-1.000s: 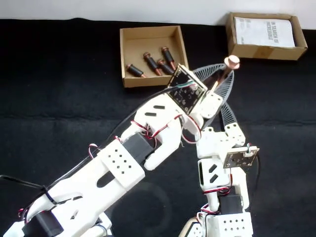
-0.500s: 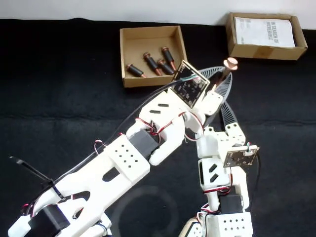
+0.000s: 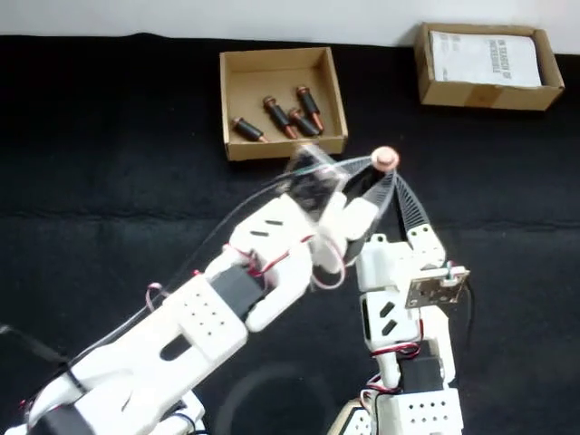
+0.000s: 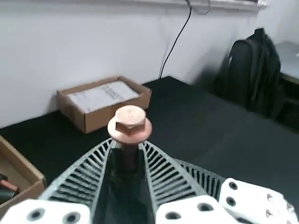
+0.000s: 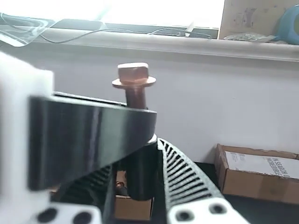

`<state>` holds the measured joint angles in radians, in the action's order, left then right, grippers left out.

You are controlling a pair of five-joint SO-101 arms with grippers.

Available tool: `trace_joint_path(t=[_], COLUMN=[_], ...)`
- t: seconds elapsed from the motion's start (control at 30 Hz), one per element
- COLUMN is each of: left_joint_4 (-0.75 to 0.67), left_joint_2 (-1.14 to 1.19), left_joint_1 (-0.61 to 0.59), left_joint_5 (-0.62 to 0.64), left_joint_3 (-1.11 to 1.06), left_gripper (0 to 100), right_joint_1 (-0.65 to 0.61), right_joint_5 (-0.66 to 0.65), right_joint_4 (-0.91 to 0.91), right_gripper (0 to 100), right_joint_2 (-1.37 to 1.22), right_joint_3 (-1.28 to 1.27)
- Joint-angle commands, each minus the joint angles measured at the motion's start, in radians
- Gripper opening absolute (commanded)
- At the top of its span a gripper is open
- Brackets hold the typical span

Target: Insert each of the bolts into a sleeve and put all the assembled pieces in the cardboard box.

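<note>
Left gripper [image 4: 127, 156], right gripper [image 5: 140, 158] (both raised) seemingly clamp one upright bolt [image 4: 129, 123] and the sleeve under it, respectively.

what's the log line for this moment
left pincer: shut on bolt | right pincer: shut on sleeve | box: four pieces inside

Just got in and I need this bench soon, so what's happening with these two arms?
The left gripper is shut on a copper bolt, held up above the table. The right gripper is shut on the black sleeve right under it, and the bolt's head sticks up above both. Four finished pieces lie in the open cardboard box farther back.
</note>
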<state>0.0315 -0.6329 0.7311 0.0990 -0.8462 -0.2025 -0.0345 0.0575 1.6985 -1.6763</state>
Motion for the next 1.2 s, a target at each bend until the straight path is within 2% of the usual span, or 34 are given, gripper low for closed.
trace_joint_path(t=[0.0, 0.23, 0.33, 0.47, 0.7, 0.9, 1.17], left_joint_4=[0.008, 0.011, 0.015, 0.092, 0.176, 0.387, 0.655], left_joint_2=[-0.059, -0.059, -0.059, -0.059, -0.068, -0.22, -0.601], left_joint_1=[0.031, 0.022, 0.022, 0.008, -0.035, -0.108, -0.153], left_joint_5=[0.008, 0.002, 0.002, 0.009, 0.008, 0.002, 0.0], left_joint_3=[-0.071, -0.07, -0.074, -0.054, 0.018, 0.107, 0.104], left_gripper=[1, 2, 10, 23, 23, 23, 22], right_joint_1=[0.002, 0.002, 0.002, 0.002, -0.001, -0.001, -0.001], right_joint_5=[-0.002, -0.006, -0.006, -0.008, -0.008, -0.008, -0.008], right_joint_4=[0.027, 0.024, 0.024, 0.022, 0.022, 0.022, 0.004], right_gripper=[0.8, 0.8, 0.8, 0.8, 0.8, 0.8, 0.8], right_joint_2=[0.012, 0.012, 0.012, 0.012, 0.01, 0.004, 0.002], right_joint_3=[-0.018, -0.016, -0.008, 0.002, -0.001, -0.001, 0.067])
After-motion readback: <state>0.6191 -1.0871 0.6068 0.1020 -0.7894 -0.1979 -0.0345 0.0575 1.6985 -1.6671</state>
